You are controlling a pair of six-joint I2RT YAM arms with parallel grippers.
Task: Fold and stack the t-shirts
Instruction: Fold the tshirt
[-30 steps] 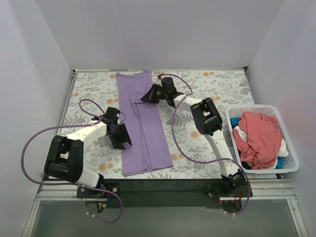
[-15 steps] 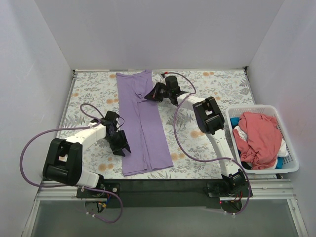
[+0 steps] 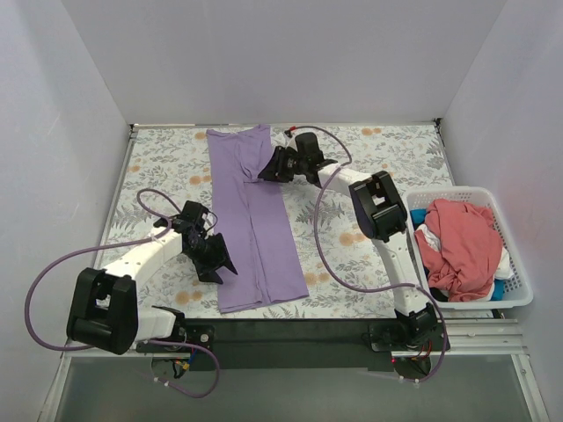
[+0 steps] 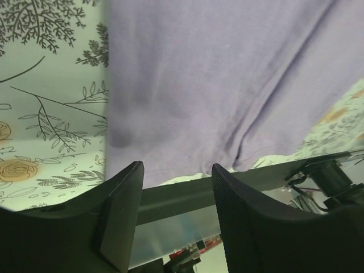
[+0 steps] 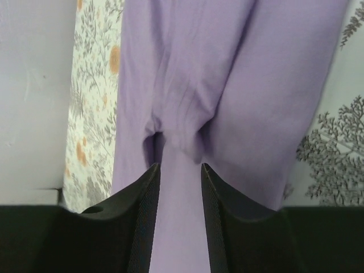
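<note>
The purple shirt (image 3: 255,224) lies in a long strip on the counter (image 3: 167,158). My left fingers (image 3: 220,262) gape wide at its near left edge, empty. My right fingers (image 3: 262,173) stand slightly apart over its far part, gripping nothing.

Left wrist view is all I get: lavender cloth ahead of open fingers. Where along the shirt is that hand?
Observer: In the top view the left hand sits at the left edge of the lavender t-shirt, close to its near end.
Operator: And the other arm?
Observer: The right hand is at the shirt's right edge, toward the far end. Its wrist view shows cloth puckered just ahead of narrowly parted fingers; I cannot tell whether it is clamped.
Operator: Any more shirts?
Observer: A coral-pink t-shirt lies heaped in the white basket at the table's right.
</note>
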